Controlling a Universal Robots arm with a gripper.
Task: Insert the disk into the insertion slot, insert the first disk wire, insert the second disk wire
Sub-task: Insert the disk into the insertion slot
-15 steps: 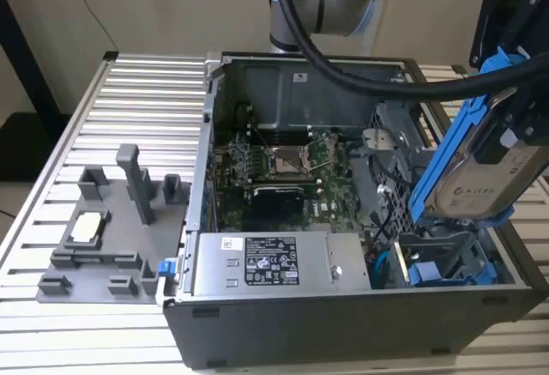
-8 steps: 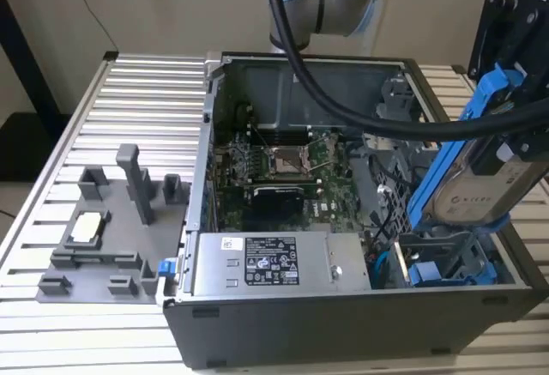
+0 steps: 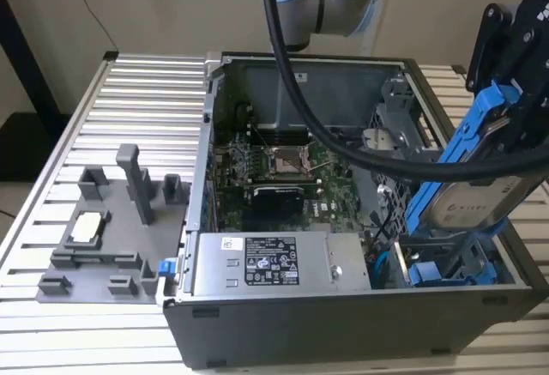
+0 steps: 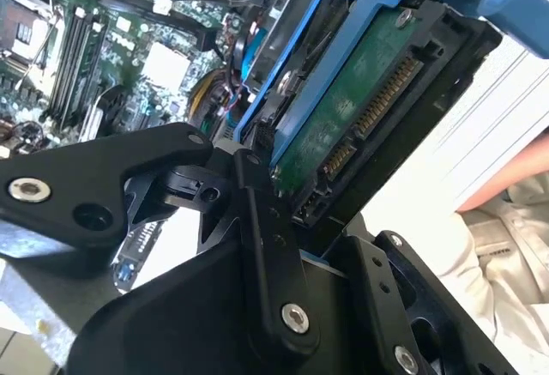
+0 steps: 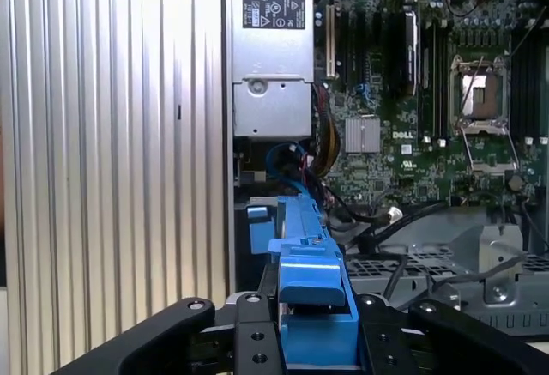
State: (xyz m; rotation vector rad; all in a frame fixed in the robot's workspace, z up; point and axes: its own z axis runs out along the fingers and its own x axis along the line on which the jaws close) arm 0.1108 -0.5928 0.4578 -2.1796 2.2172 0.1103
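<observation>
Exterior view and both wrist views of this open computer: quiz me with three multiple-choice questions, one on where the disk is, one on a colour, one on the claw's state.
1. Where is the disk?
A. Flat on the table.
B. Tilted over the insertion slot, not seated.
C. Pushed fully home.

2. What colour is the disk's carrier frame?
A. Bright blue.
B. Red.
C. Yellow.

3. What is the claw doing?
A. Open, holding nothing.
B. Shut on a cable.
C. Shut on the disk.

Answers:
1 B, the exterior view shows it slanting above the slot at that view's right.
2 A, its blue edges show in both wrist views.
3 C, the black fingers clamp the carrier on both sides in the first wrist view.
</observation>
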